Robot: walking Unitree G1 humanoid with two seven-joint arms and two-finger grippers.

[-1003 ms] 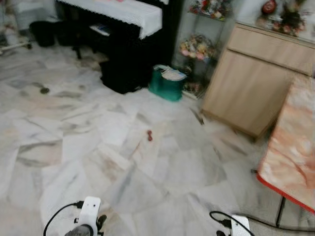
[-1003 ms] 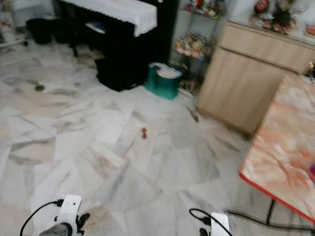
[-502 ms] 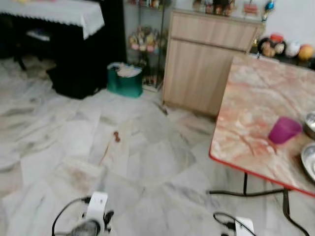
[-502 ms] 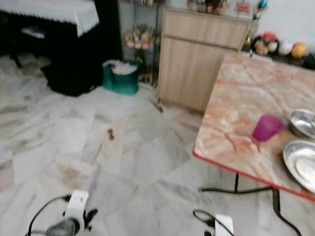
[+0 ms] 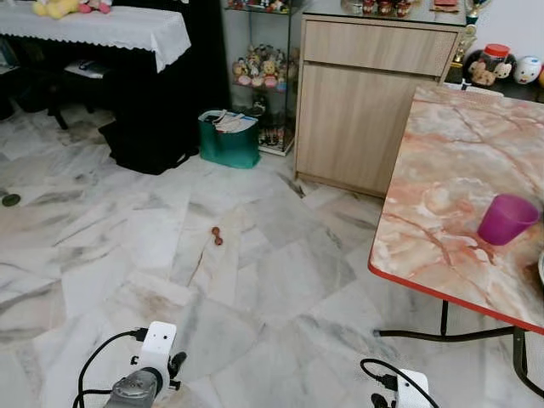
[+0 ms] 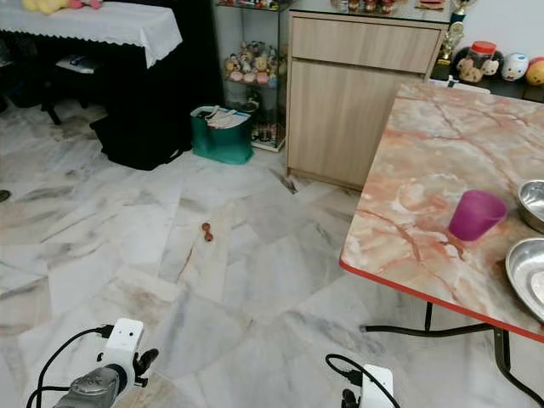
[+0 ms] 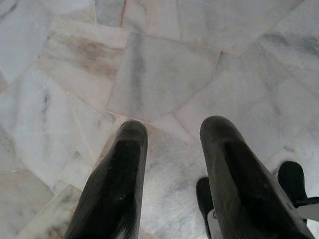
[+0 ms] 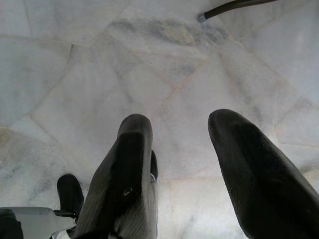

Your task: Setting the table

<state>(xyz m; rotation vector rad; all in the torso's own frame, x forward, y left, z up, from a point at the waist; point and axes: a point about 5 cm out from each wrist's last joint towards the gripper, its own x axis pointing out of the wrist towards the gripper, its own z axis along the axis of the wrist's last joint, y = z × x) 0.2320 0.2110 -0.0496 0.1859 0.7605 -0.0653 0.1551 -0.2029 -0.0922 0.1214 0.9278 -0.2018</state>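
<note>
Both claws hang idle over the marble floor (image 5: 127, 229), each spread apart with nothing between the fingers: the left gripper (image 7: 172, 149) and the right gripper (image 8: 192, 149) point down at bare tiles.

Going left to right across the room: a dark piece of furniture under a white lace cloth (image 5: 110, 25), then a green bag (image 5: 228, 140) against a glass shelf of figurines (image 5: 259, 72), and a small reddish object (image 5: 218, 236) lying alone on the floor. Next comes a wooden cabinet (image 5: 365, 102), and at the far right the marble-topped table (image 6: 416, 204) with its red edge. On it stand a purple cup (image 6: 476, 214) and, just beside it toward the right, two metal bowls (image 6: 531, 272).

Judging by this, table setting has barely begun: the dishes are clustered together, not laid out as places, and the robot stands well apart from the table with nothing in hand.
</note>
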